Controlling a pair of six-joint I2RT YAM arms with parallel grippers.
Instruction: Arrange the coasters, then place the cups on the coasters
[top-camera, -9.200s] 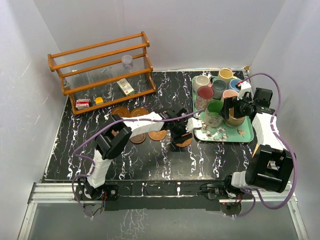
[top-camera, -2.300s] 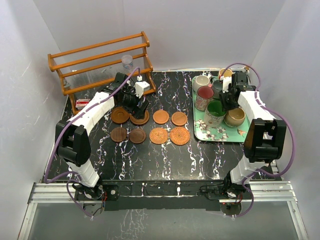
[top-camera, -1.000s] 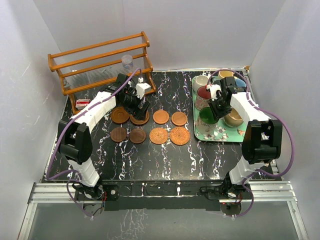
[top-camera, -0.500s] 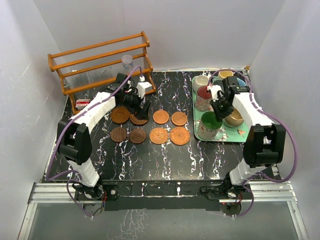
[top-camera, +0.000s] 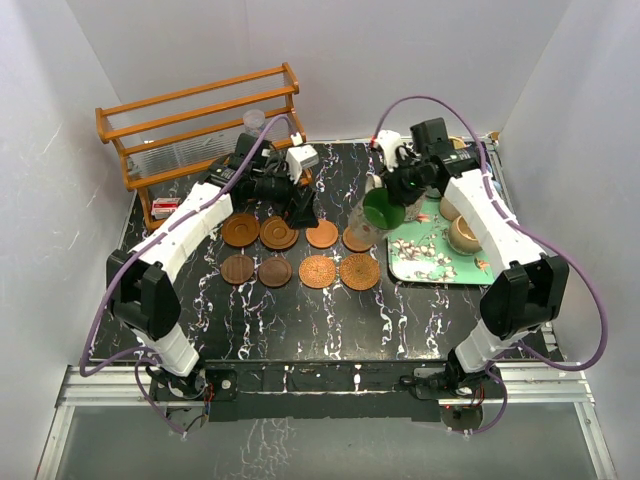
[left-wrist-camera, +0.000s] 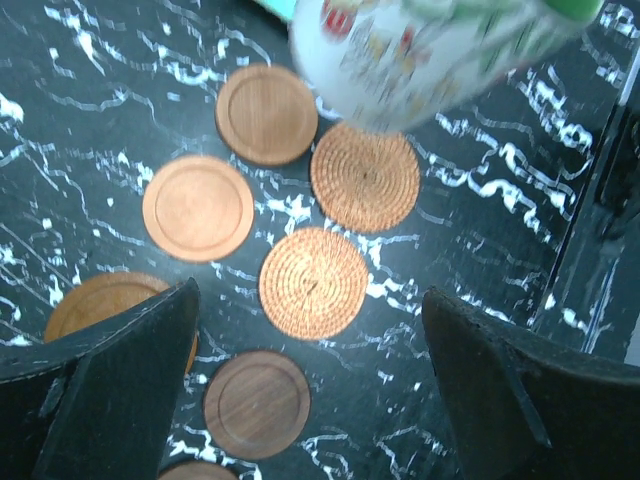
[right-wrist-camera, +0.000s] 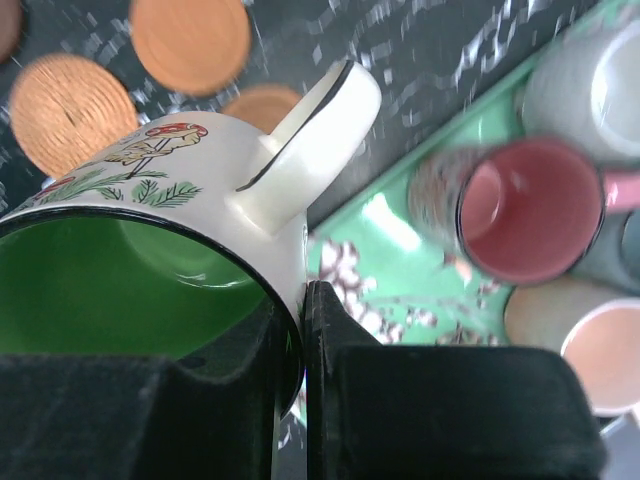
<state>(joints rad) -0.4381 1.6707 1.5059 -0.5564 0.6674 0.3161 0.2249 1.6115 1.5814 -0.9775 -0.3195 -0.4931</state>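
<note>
Top external view: green mug (top-camera: 380, 212) is off the tray (top-camera: 445, 268) and in the air, tilted, base low, hanging over the coaster at the 3 o'clock end of the back row. Right fingers (right-wrist-camera: 330, 380) are pinched nearly shut on the rim wall just beside the handle, one inside and one outside, with no other support under the mug. The coasters (top-camera: 275, 271) look arranged: eight on the table (top-camera: 300, 320) in two rows of four, with the wicker pair (top-camera: 317, 271) at the 3 o'clock end of the near row. The remaining mugs (right-wrist-camera: 520, 210) sit on the tray at 3 o'clock from the grid. Left fingers (left-wrist-camera: 110, 390) are spread wide and hold nothing, hovering over the back row just at 9 o'clock of the mug. The wooden rack (top-camera: 200, 140) is at 11 o'clock, well apart. Risks, as I judge them: a rim-only pinch on a tilted mug can let it pivot or slip. If it is set down tilted, the base edge could catch the coaster and shove it out of line, or the mug could tip. The left arm is close enough that lowering the mug could clip it unless it backs off.
</note>
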